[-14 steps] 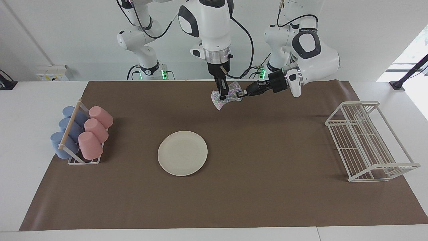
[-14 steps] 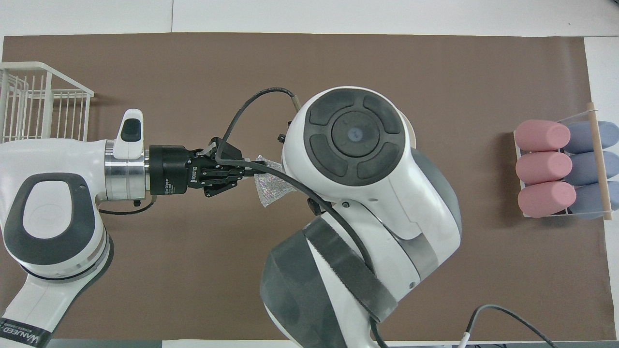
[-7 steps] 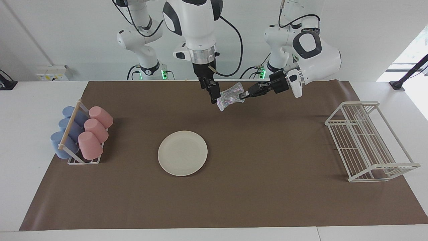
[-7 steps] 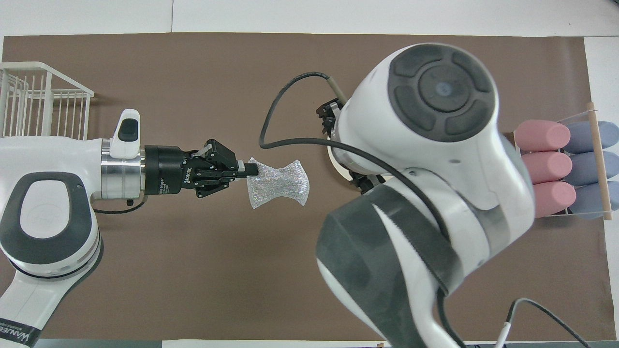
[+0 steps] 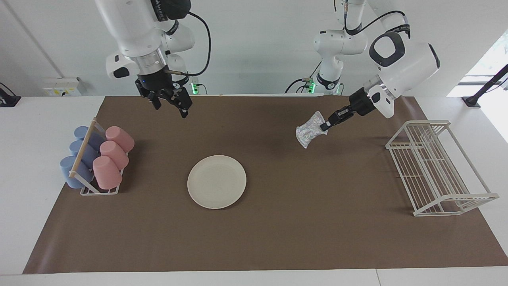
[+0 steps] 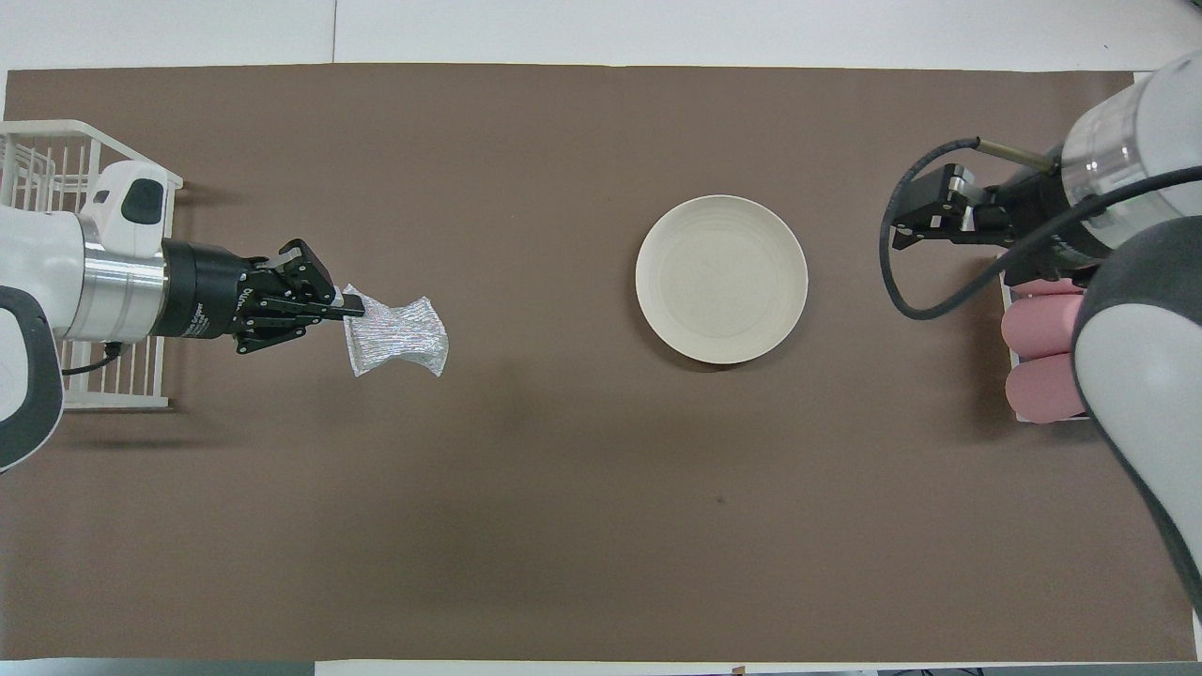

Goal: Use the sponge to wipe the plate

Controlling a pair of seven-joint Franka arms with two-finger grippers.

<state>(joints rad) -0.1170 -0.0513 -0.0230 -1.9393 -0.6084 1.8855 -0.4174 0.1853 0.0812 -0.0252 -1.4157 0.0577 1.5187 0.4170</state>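
Cream-white plate (image 5: 216, 181) sits flat on the brown paper mat (image 5: 301, 238), roughly mid-table, a bit toward my right arm's end, nothing on it. Silvery crinkled sponge (image 5: 310, 129) is up in the air, pinched at one end by my left gripper (image 5: 326, 124), fingertips closed tight on it; rest of the pad hangs free over bare mat, well apart from the plate, toward my left arm's end. White wire rack (image 5: 436, 167) stands at that end of the mat, near the left arm's wrist.

My right gripper (image 5: 171, 104) hangs w/ jaws spread wide, holding nothing, high over the mat, close to the cup rack (image 5: 95, 190). That rack holds pink cups (image 5: 113, 157) and blue cups (image 5: 75, 159) lying on their sides, w/ a wooden bar across.

Mat covers most of a white tabletop (image 5: 24, 167); white wall at the robots' end, a wall socket box (image 5: 61, 86) at one side, daylight coming in at the left arm's end.
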